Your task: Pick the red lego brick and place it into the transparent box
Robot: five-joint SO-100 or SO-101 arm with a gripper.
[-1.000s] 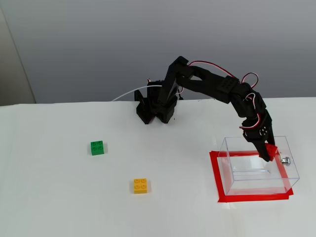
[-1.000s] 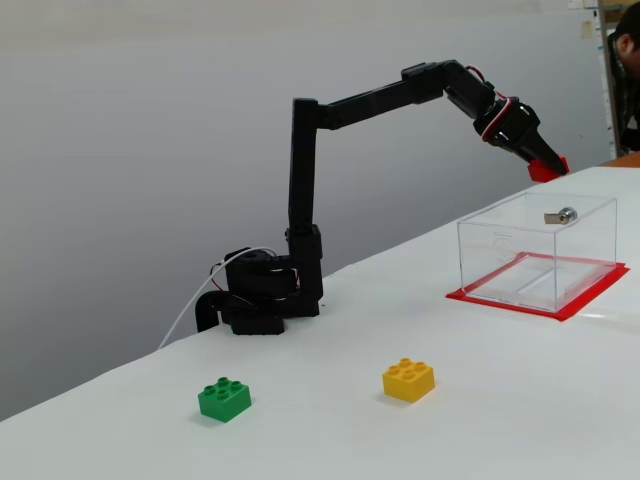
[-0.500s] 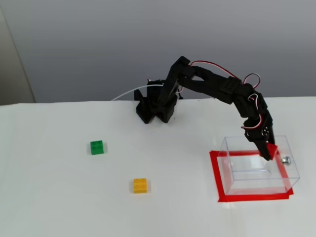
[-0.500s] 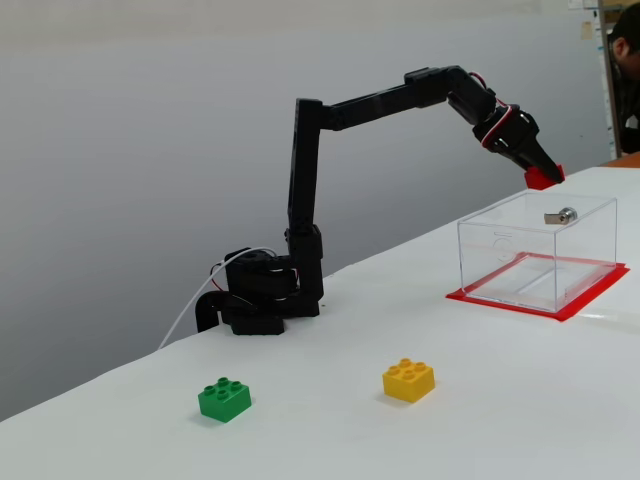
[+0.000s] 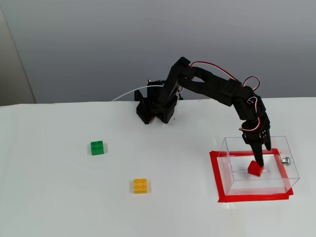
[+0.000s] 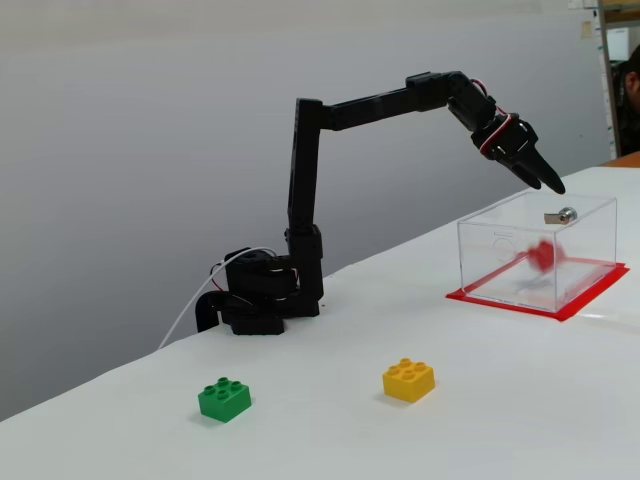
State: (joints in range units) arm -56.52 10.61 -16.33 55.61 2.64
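Fingers (image 6: 548, 181) parted and empty above clear thin-walled transparent box (image 5: 286, 178), blurred red lego brick (image 5: 255, 169) inside

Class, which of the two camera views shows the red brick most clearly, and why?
The fixed view from above: the red brick is sharp inside the clear box, just below the pincer. In the side fixed view the brick is only a red blur behind the box wall.

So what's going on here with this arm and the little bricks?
The black arm's end effector hangs open and empty above the transparent box, which sits on a red tape outline. The red lego brick is inside the box, blurred in the side fixed view, so likely just let go. A green brick and a yellow brick lie untouched on the table.
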